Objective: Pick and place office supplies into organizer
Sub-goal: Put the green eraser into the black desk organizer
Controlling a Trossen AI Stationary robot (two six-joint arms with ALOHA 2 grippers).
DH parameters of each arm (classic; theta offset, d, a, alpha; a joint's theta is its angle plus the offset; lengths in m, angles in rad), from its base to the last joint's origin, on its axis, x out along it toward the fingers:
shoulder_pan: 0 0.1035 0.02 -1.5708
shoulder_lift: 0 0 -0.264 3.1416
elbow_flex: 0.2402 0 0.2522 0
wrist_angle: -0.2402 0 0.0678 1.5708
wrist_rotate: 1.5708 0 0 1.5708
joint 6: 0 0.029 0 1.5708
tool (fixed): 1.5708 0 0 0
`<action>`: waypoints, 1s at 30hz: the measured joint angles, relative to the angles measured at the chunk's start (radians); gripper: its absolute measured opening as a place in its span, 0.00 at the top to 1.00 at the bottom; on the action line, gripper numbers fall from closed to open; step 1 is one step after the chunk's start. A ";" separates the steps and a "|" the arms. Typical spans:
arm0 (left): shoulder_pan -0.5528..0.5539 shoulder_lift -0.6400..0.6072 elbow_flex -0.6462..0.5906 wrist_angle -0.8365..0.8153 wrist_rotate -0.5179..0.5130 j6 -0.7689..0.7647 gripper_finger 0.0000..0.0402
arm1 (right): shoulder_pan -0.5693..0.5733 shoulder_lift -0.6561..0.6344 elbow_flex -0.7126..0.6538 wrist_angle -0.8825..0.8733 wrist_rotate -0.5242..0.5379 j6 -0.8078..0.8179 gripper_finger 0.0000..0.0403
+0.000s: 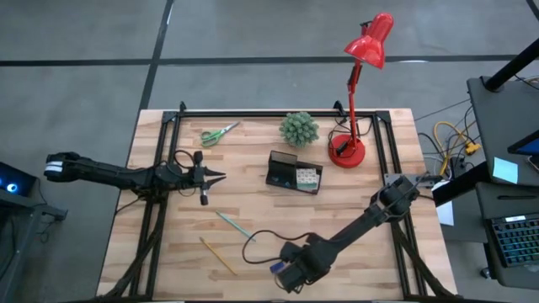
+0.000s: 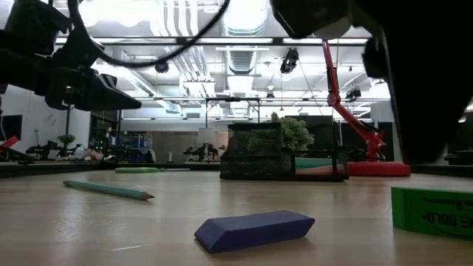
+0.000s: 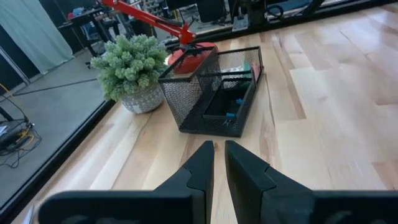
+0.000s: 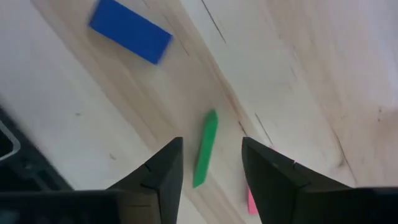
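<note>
Near the table's front edge, my right gripper (image 4: 211,143) points down and is open. Its fingers stand on either side of a small green piece (image 4: 204,152) lying flat on the wood below them. In the low view the gripper's dark body (image 2: 425,89) hangs above this green piece (image 2: 432,210) with a gap. A blue piece (image 4: 130,30) and a pink piece (image 4: 251,202) lie close by. The black mesh organizer (image 1: 295,172) stands mid-table. My left gripper (image 3: 219,163) waits at the left, level and shut, pointing at the organizer (image 3: 214,93).
A teal pen (image 1: 234,225) and a yellow pencil (image 1: 217,255) lie left of my right gripper. Green-handled scissors (image 1: 219,133) lie at the far left. A potted plant (image 1: 299,128) and a red lamp (image 1: 347,150) stand behind the organizer. A black cable (image 1: 265,240) loops near the right arm.
</note>
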 joint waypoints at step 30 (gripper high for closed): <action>0.000 -0.019 0.000 0.000 0.000 0.000 0.93 | 0.009 0.001 -0.096 0.098 -0.010 -0.008 0.72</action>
